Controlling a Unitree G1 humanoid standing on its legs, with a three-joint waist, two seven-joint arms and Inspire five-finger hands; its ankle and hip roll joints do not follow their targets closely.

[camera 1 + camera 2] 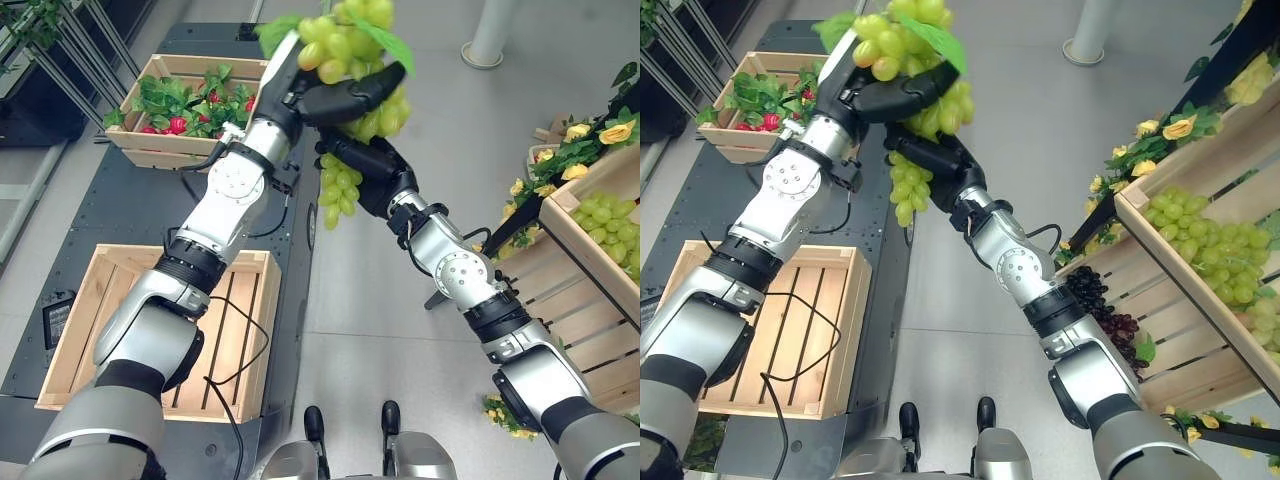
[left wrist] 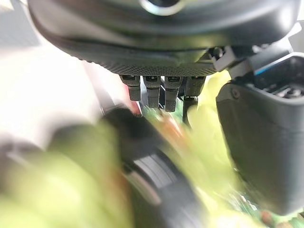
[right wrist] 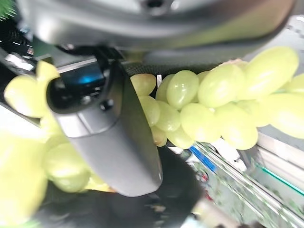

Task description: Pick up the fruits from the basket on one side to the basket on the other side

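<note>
Grapes (image 1: 350, 110): green bunch held up in mid-air between both hands, over the gap between the two sides. Left hand (image 1: 335, 95) curled round the upper part, right hand (image 1: 365, 160) clamped on the lower part. Looks like a mid-transfer handover. Next move likely: release left, swing right arm over to grape crates, lower, let go. Near right: crates of grapes (image 1: 605, 225) with yellow flowers (image 1: 590, 135). Farther left on dark platform (image 1: 120, 200): crate of red fruit and leaves (image 1: 180, 105). Grey floor (image 1: 470, 130), white post (image 1: 490, 35) beyond.

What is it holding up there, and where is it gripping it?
A green grape bunch, between both hands: left hand around its upper part, right hand lower down.
</note>
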